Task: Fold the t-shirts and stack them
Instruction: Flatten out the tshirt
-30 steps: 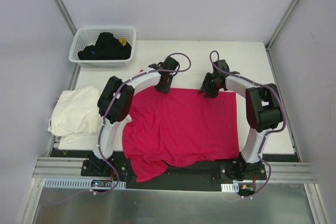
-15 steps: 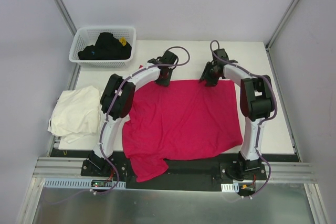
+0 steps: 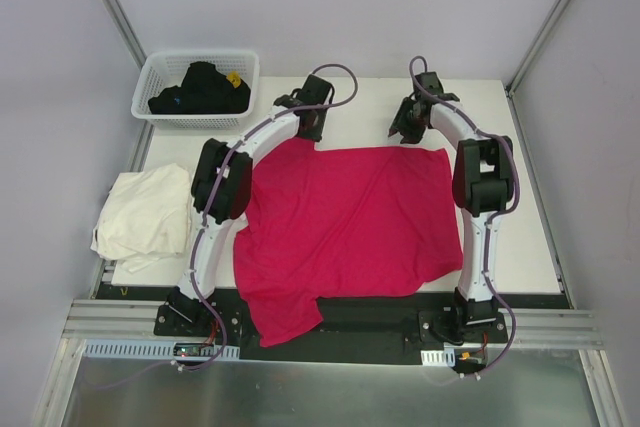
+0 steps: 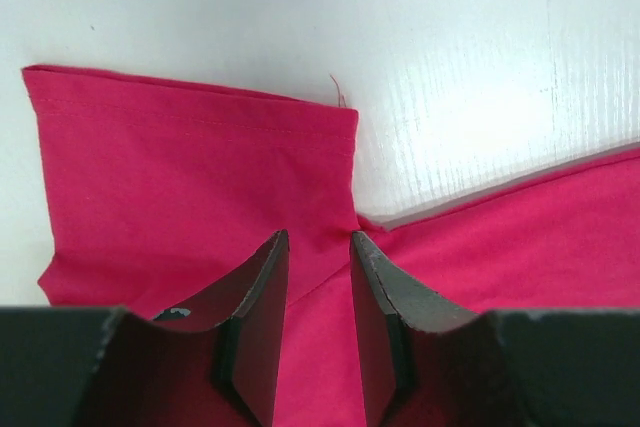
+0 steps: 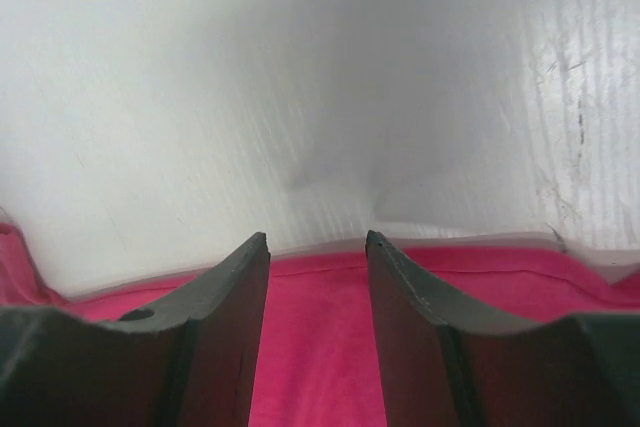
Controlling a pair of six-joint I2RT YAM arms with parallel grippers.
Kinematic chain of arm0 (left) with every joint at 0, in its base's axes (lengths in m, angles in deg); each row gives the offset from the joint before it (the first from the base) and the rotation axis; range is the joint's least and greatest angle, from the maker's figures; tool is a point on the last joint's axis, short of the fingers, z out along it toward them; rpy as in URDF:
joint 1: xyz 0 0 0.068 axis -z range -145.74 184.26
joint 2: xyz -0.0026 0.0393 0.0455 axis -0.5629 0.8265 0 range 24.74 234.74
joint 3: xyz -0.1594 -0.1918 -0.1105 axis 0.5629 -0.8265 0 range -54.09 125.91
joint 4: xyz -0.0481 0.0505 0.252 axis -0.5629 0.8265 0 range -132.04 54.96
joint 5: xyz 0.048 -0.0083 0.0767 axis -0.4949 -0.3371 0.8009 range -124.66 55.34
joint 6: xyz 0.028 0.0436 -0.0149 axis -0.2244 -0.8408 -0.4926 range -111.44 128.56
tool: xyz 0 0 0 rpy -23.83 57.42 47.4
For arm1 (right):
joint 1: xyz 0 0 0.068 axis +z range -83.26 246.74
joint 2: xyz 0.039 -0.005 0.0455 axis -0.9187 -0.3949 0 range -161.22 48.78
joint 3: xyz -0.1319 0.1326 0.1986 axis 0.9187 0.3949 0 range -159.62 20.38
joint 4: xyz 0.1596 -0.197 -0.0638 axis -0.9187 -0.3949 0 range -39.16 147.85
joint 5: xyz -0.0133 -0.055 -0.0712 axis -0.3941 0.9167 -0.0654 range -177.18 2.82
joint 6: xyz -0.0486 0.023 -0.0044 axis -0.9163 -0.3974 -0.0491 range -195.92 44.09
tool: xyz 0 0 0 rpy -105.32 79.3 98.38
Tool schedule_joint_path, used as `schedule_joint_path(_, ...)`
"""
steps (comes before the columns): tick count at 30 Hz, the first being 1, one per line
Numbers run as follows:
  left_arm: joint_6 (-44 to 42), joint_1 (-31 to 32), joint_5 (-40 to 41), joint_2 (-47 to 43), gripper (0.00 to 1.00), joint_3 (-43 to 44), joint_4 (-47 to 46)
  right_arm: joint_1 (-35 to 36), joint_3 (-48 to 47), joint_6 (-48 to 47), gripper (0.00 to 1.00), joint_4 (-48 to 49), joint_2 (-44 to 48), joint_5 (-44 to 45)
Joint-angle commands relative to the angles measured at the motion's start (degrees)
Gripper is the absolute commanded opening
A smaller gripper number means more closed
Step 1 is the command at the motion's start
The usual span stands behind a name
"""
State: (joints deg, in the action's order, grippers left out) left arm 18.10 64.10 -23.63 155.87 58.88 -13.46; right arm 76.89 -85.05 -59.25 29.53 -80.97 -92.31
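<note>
**White table, red shirt drawn flat: far edge just pulled out**

White table, grey walls round it. Over the last sec both arms ran out toward 12 o'clock and took the red shirt's far edge w/ them. That edge now lies nearly straight across, so the far side looks spread enough. The near part at 6–7 o'clock droops over the table's front edge, rumpled. You'll prob. need to sort that before any fold.

L gripper: jaws a narrow gap apart, tips over the cloth where the sleeve meets the body, at the shirt's 11 o'clock. Cloth lies flat beneath, no pinch seen.

R gripper: jaws wider apart, nothing between them, tips right at the far hem at 1 o'clock, bare table beyond. Reads as both having let go.

Cream shirt sits folded in a rough square at the table's 9 o'clock, partly off the edge. Basket at 10 o'clock holds dark cloth. No fold in the red shirt yet.
</note>
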Motion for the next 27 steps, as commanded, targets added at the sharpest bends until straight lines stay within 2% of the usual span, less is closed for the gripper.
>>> schedule_joint_path(1, -1.6, -0.8, 0.3, -0.7, 0.31, 2.6, 0.4, -0.7, -3.7, -0.8, 0.46, -4.1, 0.5, 0.0)
schedule_joint_path(8, -1.6, -0.8, -0.9, -9.2, 0.31, -2.3, 0.3, 0.0, 6.5, -0.5, 0.46, -0.8, 10.6, -2.4)
schedule_joint_path(15, -1.0, 0.8, -3.8, -17.5, 0.31, -11.1, 0.3, 5.0, 19.4, -0.8, 0.46, 0.9, 21.4, -3.6)
schedule_joint_path(21, 1.1, 1.8, -5.5, -18.4, 0.29, -18.2, 0.4, 7.9, 24.9, 1.7, 0.46, 2.6, 22.5, -6.0)
schedule_joint_path(27, 3.0, 1.9, -5.9, -14.5, 0.26, -20.1, 0.3, 9.3, 23.8, 3.9, 0.46, 4.1, 18.8, -6.4)
